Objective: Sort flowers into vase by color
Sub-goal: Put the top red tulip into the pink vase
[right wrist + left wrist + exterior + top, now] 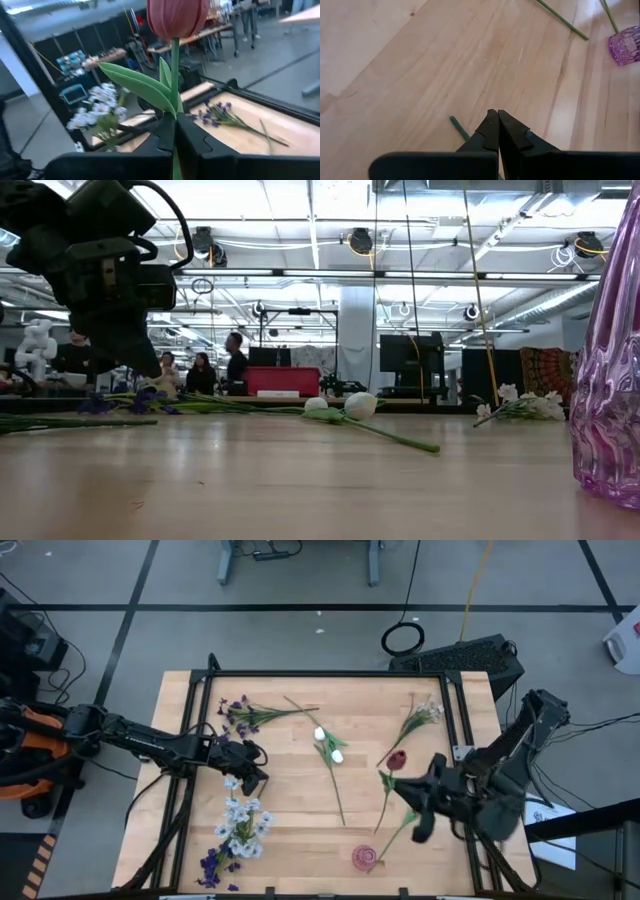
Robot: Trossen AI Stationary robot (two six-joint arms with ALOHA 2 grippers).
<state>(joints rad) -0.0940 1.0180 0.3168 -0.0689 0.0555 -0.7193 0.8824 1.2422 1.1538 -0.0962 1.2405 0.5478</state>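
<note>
My right gripper [388, 782] is over the table's right half, shut on a dark red tulip [177, 17]. A purple glass vase [365, 858] stands at the near edge, and a green stem [395, 830] slants up from it toward my right arm. My left gripper [257, 778] is shut over the table's left half, just above the stem end [457, 126] of a white and pale-blue blossom cluster [240, 820] that lies flat. It hangs clear of the wood in the low view [148, 368]. My right gripper pinches the tulip's green stem [174, 131] between its two fingers, just below the leaves [145, 87]. The fingers lie across the stem. The tulip is lifted clear of the table, with its blossom past the fingers on one side.
White tulips [328, 745] lie mid-table. Purple sprigs lie far left [245, 712] and near left [215, 865]. A white blossom sprig [425, 715] lies far right. A black frame [330, 674] runs along the table's edges. People stand in the room behind [235, 360].
</note>
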